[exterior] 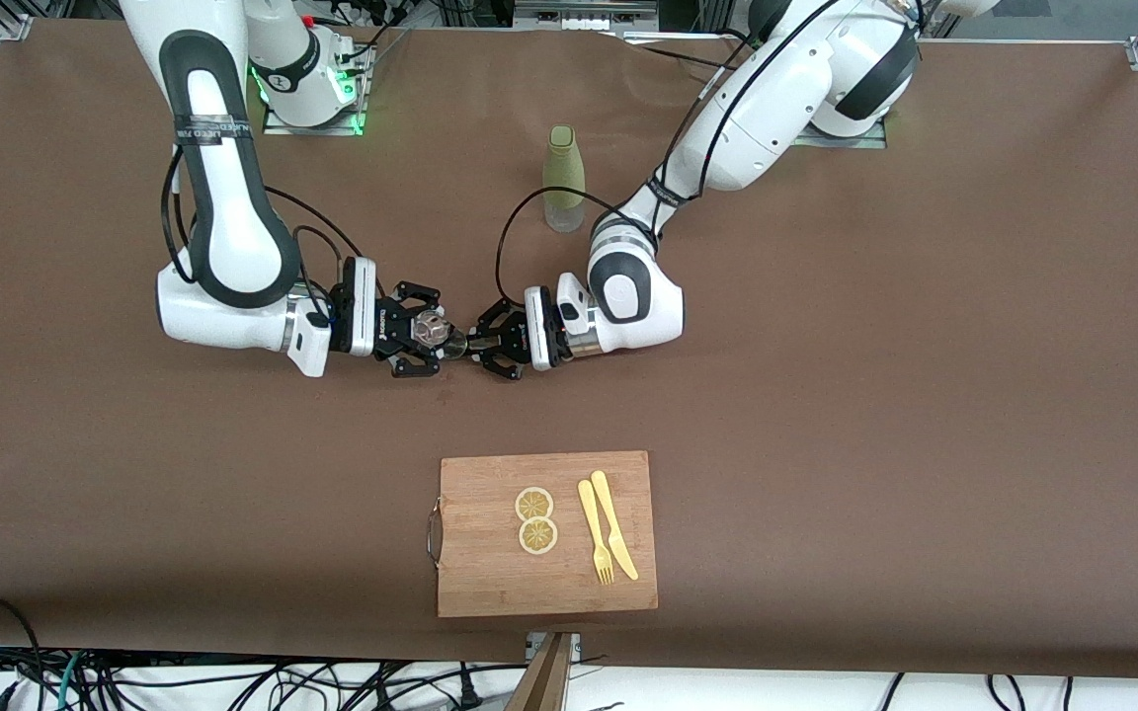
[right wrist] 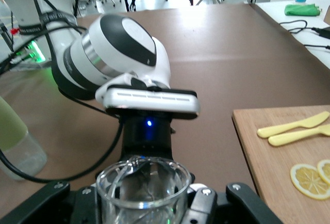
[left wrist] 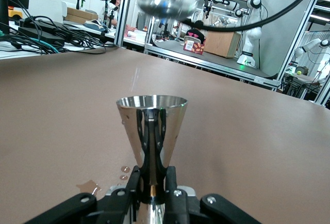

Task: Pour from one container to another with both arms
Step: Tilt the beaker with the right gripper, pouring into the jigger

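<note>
Two arms: both reached over the middle of the brown table, their grippers facing each other, almost touching.
Front view, right gripper: closed around a clear glass cup, held well above the table toward the right arm's end.
Front view, left gripper: closed on a metal jigger, its mouth below the cup.
Front view, green bottle: upright on the table, farther from the front camera than both grippers, near the left arm's forearm.
Front view, wooden cutting board: nearer to the front camera than the grippers, well apart from them; a metal handle sat on its edge toward the right arm's end.
Front view, board contents: two lemon slices lay touching, with a yellow fork and a yellow knife beside them.
Left wrist view, left gripper: its fingers pinched the jigger at its narrow waist, the upper cone standing upright with an open mouth.
Left wrist view, table: a few small wet drops lay beside the jigger.
Right wrist view, right gripper: the glass cup sat clamped between its fingers.
Right wrist view, surroundings: left arm's wrist just past the cup; board, cutlery and lemon slices to one side, bottle to another.
</note>
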You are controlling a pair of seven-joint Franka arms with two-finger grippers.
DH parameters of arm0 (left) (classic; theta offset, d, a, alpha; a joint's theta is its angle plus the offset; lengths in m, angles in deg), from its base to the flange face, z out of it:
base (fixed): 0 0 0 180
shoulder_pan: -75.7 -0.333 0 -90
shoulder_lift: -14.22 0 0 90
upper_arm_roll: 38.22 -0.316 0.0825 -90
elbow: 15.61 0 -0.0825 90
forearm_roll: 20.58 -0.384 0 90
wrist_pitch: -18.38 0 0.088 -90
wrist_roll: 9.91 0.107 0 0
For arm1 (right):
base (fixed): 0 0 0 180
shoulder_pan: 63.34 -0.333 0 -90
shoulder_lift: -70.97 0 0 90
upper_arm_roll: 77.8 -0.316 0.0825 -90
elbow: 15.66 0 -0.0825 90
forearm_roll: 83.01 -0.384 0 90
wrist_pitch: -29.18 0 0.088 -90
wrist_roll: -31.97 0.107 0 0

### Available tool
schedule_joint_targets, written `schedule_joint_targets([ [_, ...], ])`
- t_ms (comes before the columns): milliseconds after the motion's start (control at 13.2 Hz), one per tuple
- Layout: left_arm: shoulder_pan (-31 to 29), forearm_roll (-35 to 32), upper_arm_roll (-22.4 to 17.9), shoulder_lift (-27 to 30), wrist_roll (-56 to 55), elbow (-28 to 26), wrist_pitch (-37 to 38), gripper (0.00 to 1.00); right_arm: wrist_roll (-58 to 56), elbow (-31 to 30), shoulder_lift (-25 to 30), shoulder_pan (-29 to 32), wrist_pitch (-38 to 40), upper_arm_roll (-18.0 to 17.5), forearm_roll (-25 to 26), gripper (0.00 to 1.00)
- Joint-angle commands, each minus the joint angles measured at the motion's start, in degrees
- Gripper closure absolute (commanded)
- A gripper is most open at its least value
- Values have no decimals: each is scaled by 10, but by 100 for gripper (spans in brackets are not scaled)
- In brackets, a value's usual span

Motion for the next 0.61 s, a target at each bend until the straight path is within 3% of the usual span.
schedule_joint_targets([
  [0, 2, 4, 0, -2, -8, 13, -3, 100, 14, -20, 41, 15, 40, 1, -18, 91],
  [531, -20, 0, 0, 28, -3, -26, 0, 100, 19, -17, 42, 67, 126, -5, -40, 91],
])
